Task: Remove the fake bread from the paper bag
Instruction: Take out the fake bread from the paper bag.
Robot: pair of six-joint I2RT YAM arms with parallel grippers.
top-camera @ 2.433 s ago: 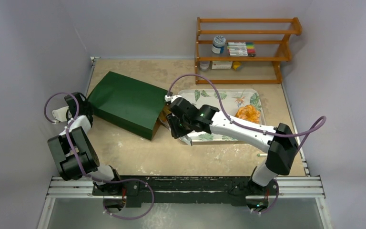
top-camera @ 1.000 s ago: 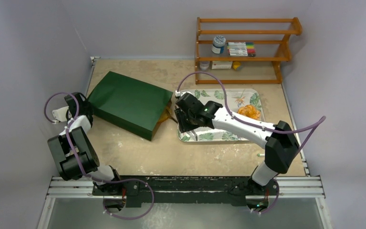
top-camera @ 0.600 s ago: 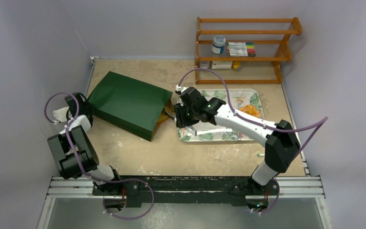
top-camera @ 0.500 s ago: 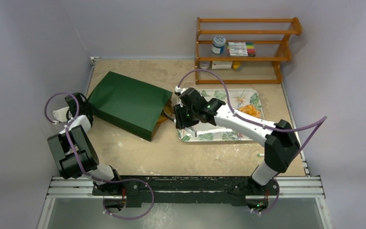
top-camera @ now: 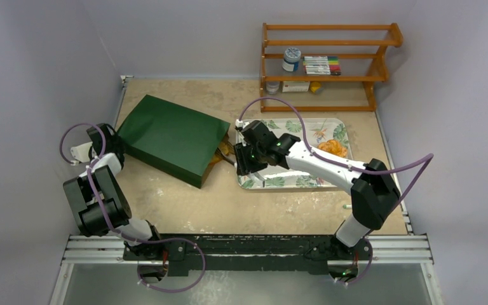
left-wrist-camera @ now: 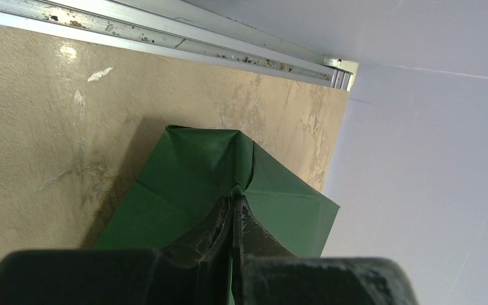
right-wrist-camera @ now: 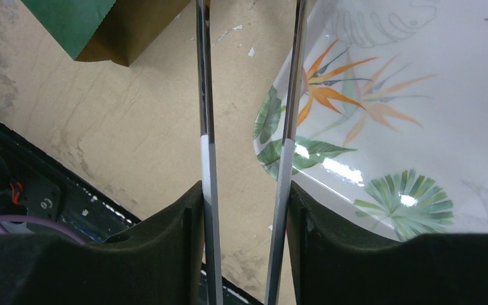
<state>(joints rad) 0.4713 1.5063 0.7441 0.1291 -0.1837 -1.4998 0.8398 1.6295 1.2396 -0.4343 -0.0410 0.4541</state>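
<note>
At paper bag's (top-camera: 168, 136) closed end, left pincer (left-wrist-camera: 234, 219) clamps a fold. Right pincer (right-wrist-camera: 249, 38) half-open, empty, beside bag's mouth. Fake bread (top-camera: 224, 152) showing there: judged light, rigid; grip its exposed end.

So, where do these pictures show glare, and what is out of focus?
Right wrist view: white glare spots on the tray, and the open right pincer is blurred at its base. Left wrist view: the left pincer, shut on the paper bag, is dark and soft; the bag casts a shadow leftwards. Top view: evenly lit, sharp.
</note>
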